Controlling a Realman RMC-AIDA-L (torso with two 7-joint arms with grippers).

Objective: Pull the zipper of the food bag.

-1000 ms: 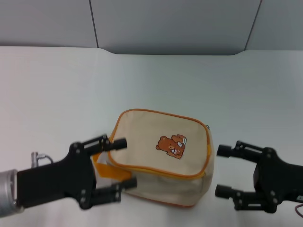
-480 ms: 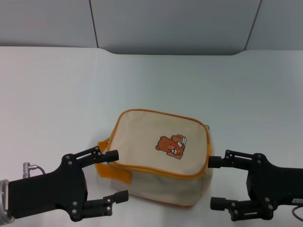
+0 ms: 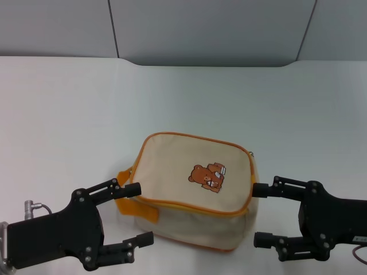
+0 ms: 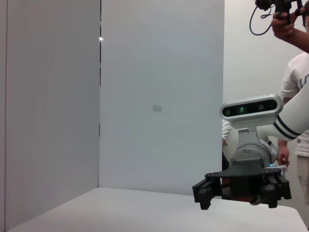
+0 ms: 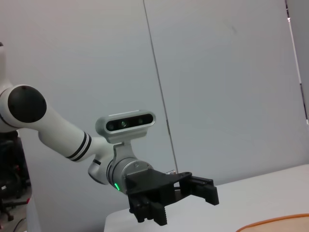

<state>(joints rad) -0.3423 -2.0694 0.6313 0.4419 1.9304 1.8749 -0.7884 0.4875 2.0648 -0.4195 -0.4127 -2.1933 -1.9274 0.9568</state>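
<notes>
The food bag [image 3: 189,197], beige with orange-yellow trim and a brown bear patch [image 3: 209,176], lies on the white table with the bear face up. The zipper [image 3: 189,207] runs as an orange-yellow band around the top face; its small silver pull tab [image 3: 253,154] sits at the far right corner. The loop handle [image 3: 133,207] sticks out on the bag's left. My left gripper [image 3: 137,214] is open just left of the bag, beside the handle. My right gripper [image 3: 257,214] is open at the bag's right side, near its wall. Neither holds anything.
The white table [image 3: 69,114] reaches back to a grey wall. The left wrist view shows the right arm's gripper [image 4: 241,186] farther off and a person behind it. The right wrist view shows the left arm's gripper [image 5: 169,195] and an orange edge of the bag [image 5: 277,222].
My left gripper has drawn back from the handle toward the near edge and lower. My right gripper has shifted slightly lower and closer to the bag's right side. The bag has not moved.
</notes>
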